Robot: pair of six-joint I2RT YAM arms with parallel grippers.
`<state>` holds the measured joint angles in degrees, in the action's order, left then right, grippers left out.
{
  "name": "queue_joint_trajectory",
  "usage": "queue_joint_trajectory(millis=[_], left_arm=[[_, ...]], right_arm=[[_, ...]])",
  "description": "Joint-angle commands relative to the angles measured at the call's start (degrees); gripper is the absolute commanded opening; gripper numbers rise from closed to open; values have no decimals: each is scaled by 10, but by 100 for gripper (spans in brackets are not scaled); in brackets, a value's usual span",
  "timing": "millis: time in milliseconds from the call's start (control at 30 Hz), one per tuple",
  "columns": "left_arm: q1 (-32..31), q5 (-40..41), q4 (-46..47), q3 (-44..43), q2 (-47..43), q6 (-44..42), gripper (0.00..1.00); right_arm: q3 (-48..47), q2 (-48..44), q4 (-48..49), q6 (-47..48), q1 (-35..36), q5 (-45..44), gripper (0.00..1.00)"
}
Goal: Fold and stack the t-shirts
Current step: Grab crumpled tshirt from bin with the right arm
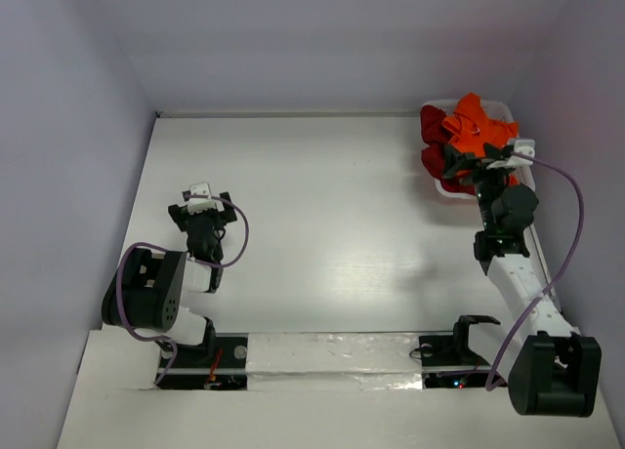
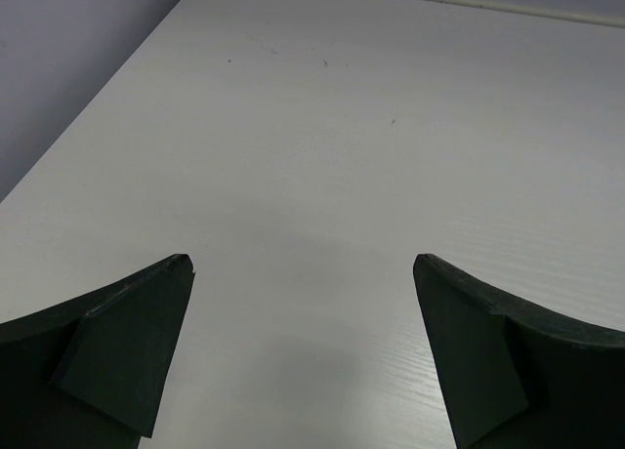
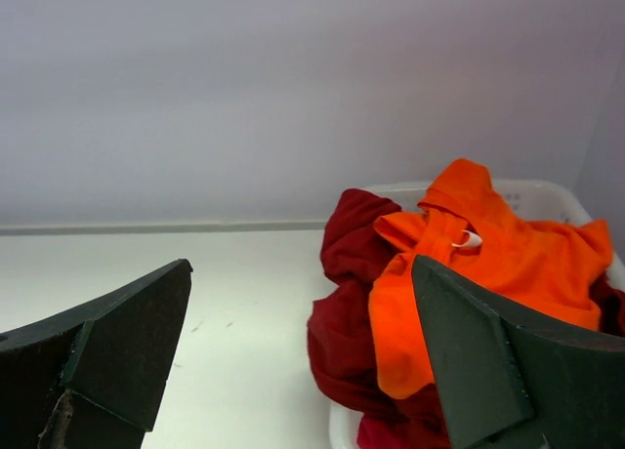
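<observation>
- a white plastic basket [image 1: 491, 102] sat at the far right corner of the table [image 1: 322, 205], close to the back wall and the right wall.
- both t-shirts were bundled in it, unfolded and heaped above the rim.
- the orange-red t-shirt [image 1: 474, 122] lay crumpled on top of the heap.
- the dark crimson t-shirt [image 1: 433, 127] was under and beside it, bulging over the basket's left side towards the open table.
- in the right wrist view the crimson t-shirt [image 3: 342, 322] hung down over the basket [image 3: 532, 190] wall, and the orange-red t-shirt [image 3: 508, 264] draped over it.
- a small white neck label [image 3: 469, 239] showed at the orange shirt's collar; any print on it was too small to read.
- the right gripper [image 1: 476, 156] hung at the near side of the basket, pointing at the heap.
- from its own camera the right gripper [image 3: 301, 264] had its two dark fingers spread wide with nothing clamped between them.
- its right finger overlapped the orange cloth in that view, and i could not tell whether it touched.
- the left gripper [image 1: 202, 203] was over the left part of the table, well apart from the basket and shirts.
- in the left wrist view the left gripper [image 2: 303, 264] was spread just as wide and held nothing, with only bare white table [image 2: 342, 127] between the fingers.
- a strip of silvery tape [image 1: 332, 356] ran along the near edge between the two arm bases.
- i could read no writing or brand anywhere on the arms or basket.
</observation>
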<state>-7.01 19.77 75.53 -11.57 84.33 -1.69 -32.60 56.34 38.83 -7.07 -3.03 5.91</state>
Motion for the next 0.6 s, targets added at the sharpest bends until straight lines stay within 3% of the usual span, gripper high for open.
queue_joint_trajectory(millis=[0,400,567], left_arm=[[4,1,161,2,-12,-6,99],[4,1,161,3,-12,-6,99],[4,1,161,2,-12,-6,99]], right_arm=[[-45,-4,-48,-24,0,34,100],[-84,5,-65,-64,0,89,100],[-103,16,-83,-122,0,52,100]])
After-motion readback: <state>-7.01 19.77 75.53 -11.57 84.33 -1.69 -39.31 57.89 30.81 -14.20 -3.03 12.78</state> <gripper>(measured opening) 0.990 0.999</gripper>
